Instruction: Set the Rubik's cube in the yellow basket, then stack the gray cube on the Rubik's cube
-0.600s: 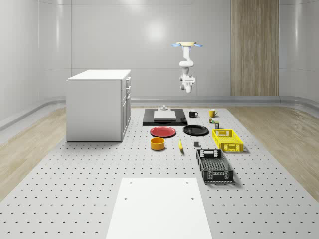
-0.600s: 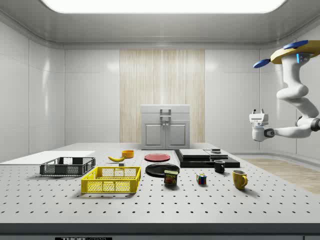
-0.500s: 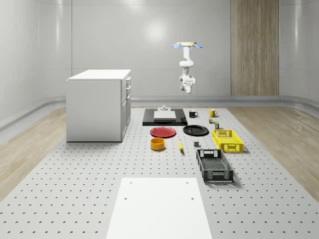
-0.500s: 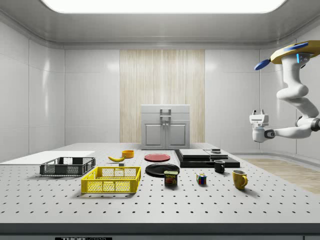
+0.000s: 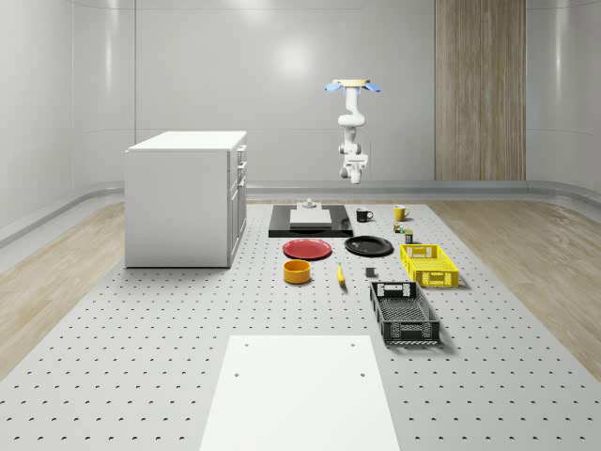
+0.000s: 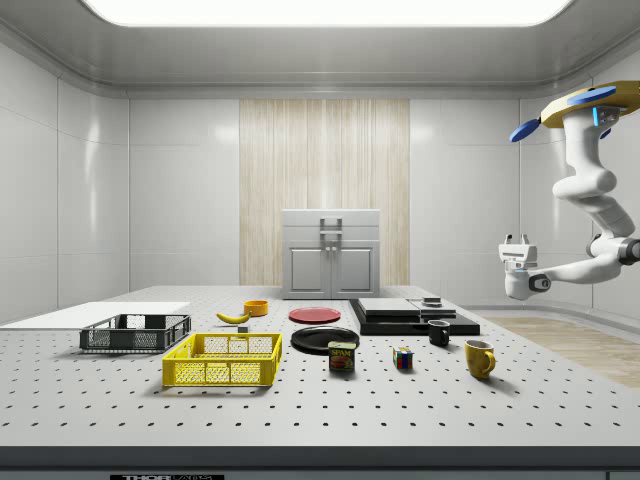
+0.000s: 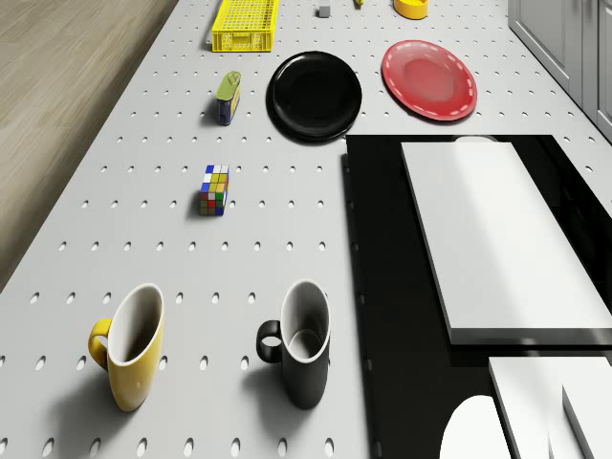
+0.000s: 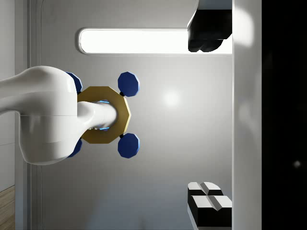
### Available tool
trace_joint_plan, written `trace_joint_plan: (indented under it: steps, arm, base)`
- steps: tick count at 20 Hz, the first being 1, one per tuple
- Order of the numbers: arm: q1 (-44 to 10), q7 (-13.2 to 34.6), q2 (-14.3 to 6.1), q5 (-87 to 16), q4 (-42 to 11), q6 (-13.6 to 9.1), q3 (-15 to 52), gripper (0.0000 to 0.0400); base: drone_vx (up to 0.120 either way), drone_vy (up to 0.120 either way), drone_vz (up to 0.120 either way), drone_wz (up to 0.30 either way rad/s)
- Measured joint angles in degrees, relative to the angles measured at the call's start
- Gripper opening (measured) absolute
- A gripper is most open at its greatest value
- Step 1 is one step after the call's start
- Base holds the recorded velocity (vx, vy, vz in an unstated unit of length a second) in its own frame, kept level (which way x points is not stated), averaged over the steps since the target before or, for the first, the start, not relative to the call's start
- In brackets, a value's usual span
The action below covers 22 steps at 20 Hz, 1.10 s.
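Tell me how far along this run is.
Nothing is done yet. The Rubik's cube sits on the table beside the can, outside the yellow basket. The gray cube lies untouched. The drone hovers high at the side view's right, gripper open, holding nothing. Both placements remain.

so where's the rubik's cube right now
The Rubik's cube sits on the table, in the side view between the tin on its left and the yellow mug on its right.
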Motion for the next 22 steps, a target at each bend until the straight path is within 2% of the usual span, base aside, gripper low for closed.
trace_joint_plan:
  steps: [8, 22]
  arm:
    - [-0.09, -0.04, 1.12, 0.03, 3.06, -1.58, 0.05, 0.04]
    - [-0.19, -0.08, 1.0, 0.03, 3.34, -1.37, 0.14, 0.04]
  base:
    - [0.12, 0.115, 0.0, 0.0]
    - [0.12, 0.12, 0.0, 0.0]
